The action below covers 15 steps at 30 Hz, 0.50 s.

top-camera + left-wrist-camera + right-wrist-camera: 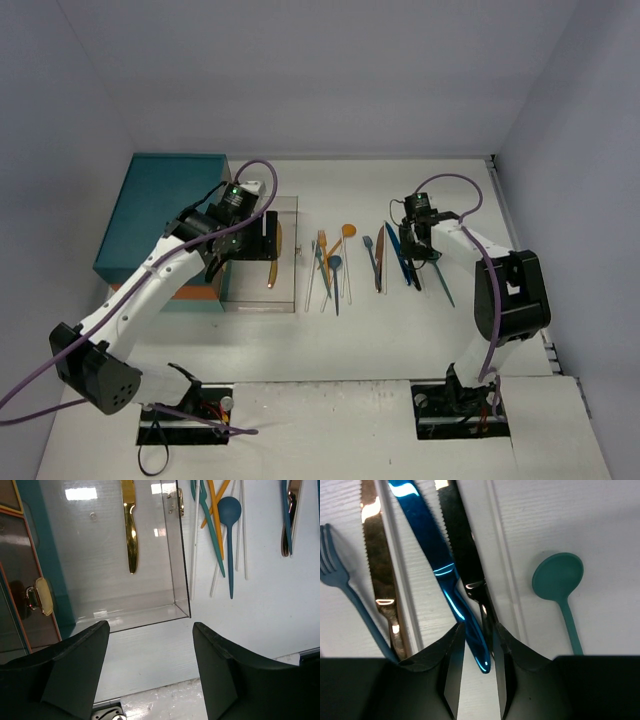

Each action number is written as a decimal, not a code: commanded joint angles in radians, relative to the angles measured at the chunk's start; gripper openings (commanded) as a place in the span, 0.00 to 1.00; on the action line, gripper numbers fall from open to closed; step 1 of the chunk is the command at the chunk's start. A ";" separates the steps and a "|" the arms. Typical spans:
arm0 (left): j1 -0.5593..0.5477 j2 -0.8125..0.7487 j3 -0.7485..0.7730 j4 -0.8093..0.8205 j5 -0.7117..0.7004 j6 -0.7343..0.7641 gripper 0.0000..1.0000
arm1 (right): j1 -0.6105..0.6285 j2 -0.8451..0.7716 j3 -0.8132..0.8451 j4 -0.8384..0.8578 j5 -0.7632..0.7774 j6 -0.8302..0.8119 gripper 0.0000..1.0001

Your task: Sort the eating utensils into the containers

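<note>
Right now the left gripper (150,626) is hovering over the near rim of a clear drawer (176,555), its fingers (70,670) standing wide apart and holding nothing. That drawer is sticking out of the teal chest (160,205), which is sitting by the table's (330,345) left edge toward the far corner. A gold knife (130,530) is lying alone inside the drawer.

Just beside the drawer, toward the table's middle, a blue spoon (230,515), a teal utensil (209,527), an orange utensil (216,500) and pale chopsticks (195,545) are lying in a loose bunch.

Nearer the right edge, the right gripper (477,630) is hanging low over a shiny blue knife (435,550). Its fingers (512,650) are sitting narrow around the end of the handle. Whether they are actually pinching it I cannot tell. A black knife (462,545) is lying against the blue one, with a copper knife (377,565) and a blue fork (335,572) on one side and a teal spoon (557,577) on the other.
</note>
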 commanded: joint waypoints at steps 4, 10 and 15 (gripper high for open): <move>0.001 -0.081 -0.005 -0.002 0.012 0.047 0.65 | -0.028 0.038 0.029 0.042 0.026 -0.033 0.27; 0.001 -0.089 -0.005 -0.010 0.009 0.053 0.65 | -0.028 0.088 0.022 0.056 0.018 -0.060 0.27; 0.001 -0.088 -0.012 -0.010 0.012 0.054 0.65 | -0.028 0.104 -0.007 0.068 -0.005 -0.071 0.28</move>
